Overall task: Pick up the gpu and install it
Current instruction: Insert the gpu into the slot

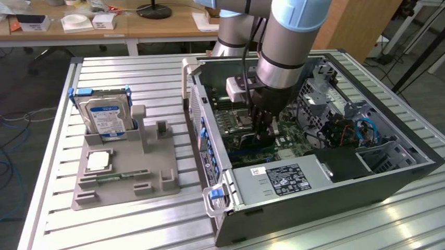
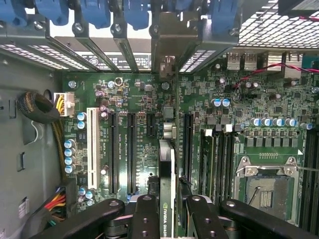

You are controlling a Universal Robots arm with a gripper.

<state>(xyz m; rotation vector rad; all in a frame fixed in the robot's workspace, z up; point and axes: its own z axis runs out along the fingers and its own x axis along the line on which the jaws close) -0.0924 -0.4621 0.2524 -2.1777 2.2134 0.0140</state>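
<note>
We are seeing the gripper (image 2: 169, 206) clenching the gpu (image 2: 166, 159) edge-on over the motherboard (image 2: 124, 97) inside the computer case (image 1: 326, 208). We are unable to tell whether it is touching a slot.

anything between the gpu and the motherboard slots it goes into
Nothing visible. The claw holds the gpu edge-on just over the motherboard slots; the spot directly under the card is hidden by it.

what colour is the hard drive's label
Blue and white, on the boxy silver hard drive; clearest in the exterior view.
</note>
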